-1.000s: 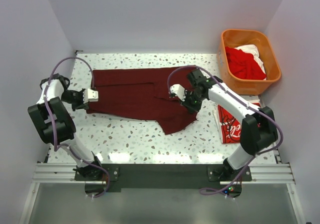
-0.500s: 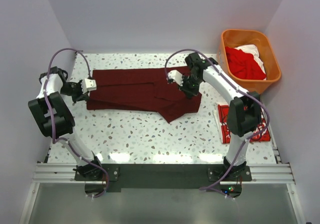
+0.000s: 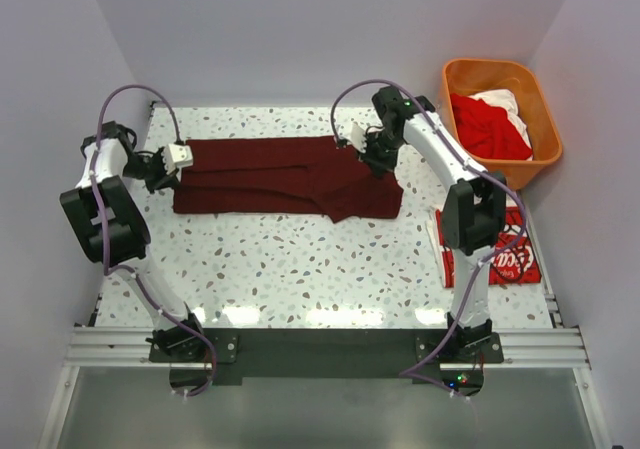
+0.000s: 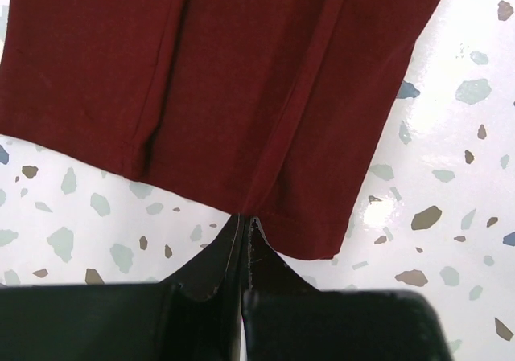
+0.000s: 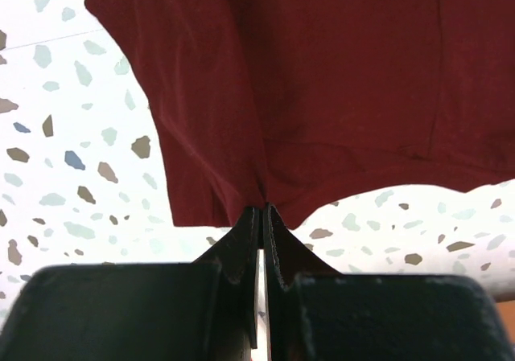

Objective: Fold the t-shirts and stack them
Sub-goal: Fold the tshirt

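The dark maroon t-shirt [image 3: 285, 176] lies folded lengthwise across the far part of the table. My left gripper [image 3: 187, 159] is shut on its left edge; in the left wrist view the closed tips [image 4: 245, 220] pinch the hem [image 4: 241, 96]. My right gripper [image 3: 372, 159] is shut on its right end; in the right wrist view the tips [image 5: 263, 210] pinch the cloth [image 5: 322, 71]. A folded red Coca-Cola shirt [image 3: 500, 254] lies at the right, partly behind the right arm. Red and white shirts [image 3: 490, 124] lie in the basket.
An orange plastic basket [image 3: 497, 73] stands at the far right corner. White walls close in the table at the left, back and right. The speckled tabletop [image 3: 300, 269] shows in front of the maroon shirt.
Both grippers have moved toward the far edge, carrying the near edge of the maroon shirt over itself. The hanging lower flap has been drawn up and the shirt is now a narrower band.
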